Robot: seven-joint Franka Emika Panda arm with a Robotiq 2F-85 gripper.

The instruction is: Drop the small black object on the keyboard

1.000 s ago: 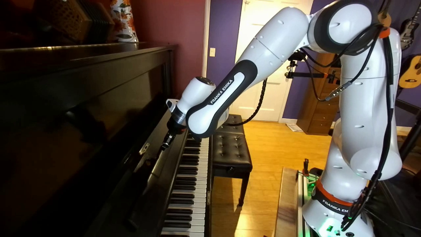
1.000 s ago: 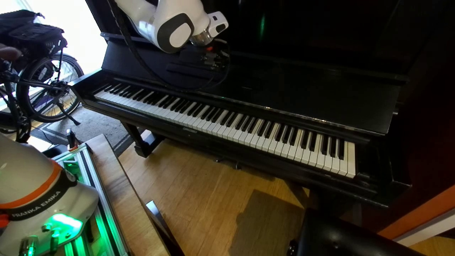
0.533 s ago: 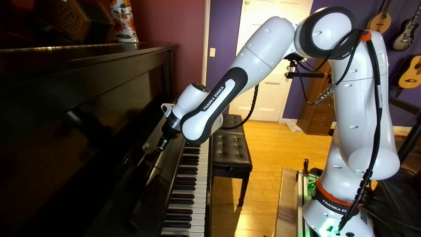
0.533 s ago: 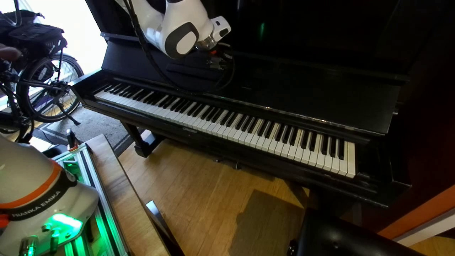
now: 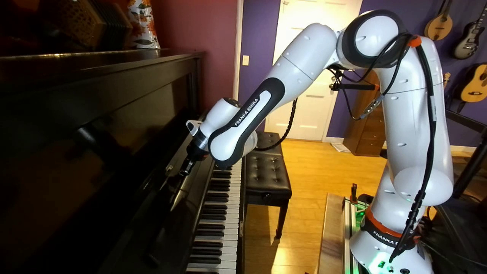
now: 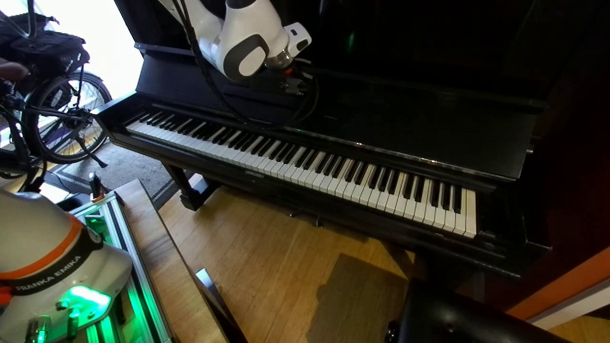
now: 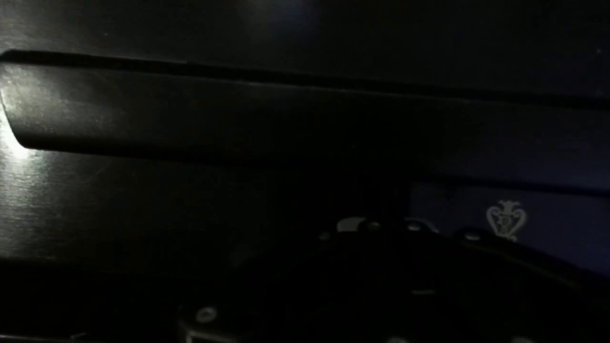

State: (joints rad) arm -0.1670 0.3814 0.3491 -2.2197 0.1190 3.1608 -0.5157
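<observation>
The keyboard, a long row of white and black keys, shows in both exterior views [image 5: 228, 243] [image 6: 310, 178]. My gripper [image 5: 184, 173] points down over the dark fallboard behind the keys, and it shows there again in an exterior view [image 6: 296, 89]. In the wrist view, my gripper [image 7: 394, 223] is nearly black against dark wood. Its two fingers stand close together, but it is too dark to tell whether they are fully shut or hold something. I cannot make out the small black object in any view.
The upright piano front [image 5: 95, 152] rises close behind the gripper. A ledge [image 7: 190, 114] and a pale emblem [image 7: 506, 219] on the dark wood show in the wrist view. A tufted bench [image 5: 266, 175] stands by the keys. A cable [image 6: 214, 85] hangs from the arm.
My gripper has moved a little lower and shifted slightly along the piano front, mostly in the earlier half second. The arm's upper links have moved with it. The keyboard looks the same.
</observation>
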